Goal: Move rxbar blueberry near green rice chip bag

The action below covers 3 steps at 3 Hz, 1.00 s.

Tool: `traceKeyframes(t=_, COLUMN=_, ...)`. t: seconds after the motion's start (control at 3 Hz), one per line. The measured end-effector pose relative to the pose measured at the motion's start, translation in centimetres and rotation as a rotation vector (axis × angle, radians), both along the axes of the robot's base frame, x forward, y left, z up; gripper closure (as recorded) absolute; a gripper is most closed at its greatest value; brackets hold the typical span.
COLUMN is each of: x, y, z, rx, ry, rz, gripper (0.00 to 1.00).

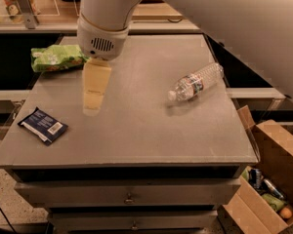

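The rxbar blueberry (43, 126), a small flat navy wrapper with a white label, lies near the table's front left corner. The green rice chip bag (57, 57) lies at the far left edge of the table. My gripper (94, 101) hangs from the white arm over the left-middle of the table, between the two. It is to the right of and above the bar, and below and right of the bag. Its cream-coloured fingers (95, 84) point down and hold nothing.
A clear plastic water bottle (196, 82) lies on its side on the right part of the grey table (151, 135). An open cardboard box (268, 184) with items stands on the floor at the right. Shelving runs along the back.
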<state>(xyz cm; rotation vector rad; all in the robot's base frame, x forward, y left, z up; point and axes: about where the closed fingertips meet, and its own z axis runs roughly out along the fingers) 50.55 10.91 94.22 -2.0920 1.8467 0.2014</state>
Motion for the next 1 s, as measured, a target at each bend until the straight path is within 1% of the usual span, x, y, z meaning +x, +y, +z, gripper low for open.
traceKeyframes(t=0.33, x=-0.4, y=1.8, z=-1.5, rx=0.064, ry=-0.008, rz=-0.064, gripper=0.00)
traceKeyframes(t=0.67, x=0.4, y=3.3, z=-1.8, rx=0.116, ry=-0.041, rz=-0.077, gripper=0.00)
traceKeyframes(t=1.0, x=0.4, y=3.3, z=-1.7, rx=0.117, ry=-0.042, rz=-0.076, gripper=0.00)
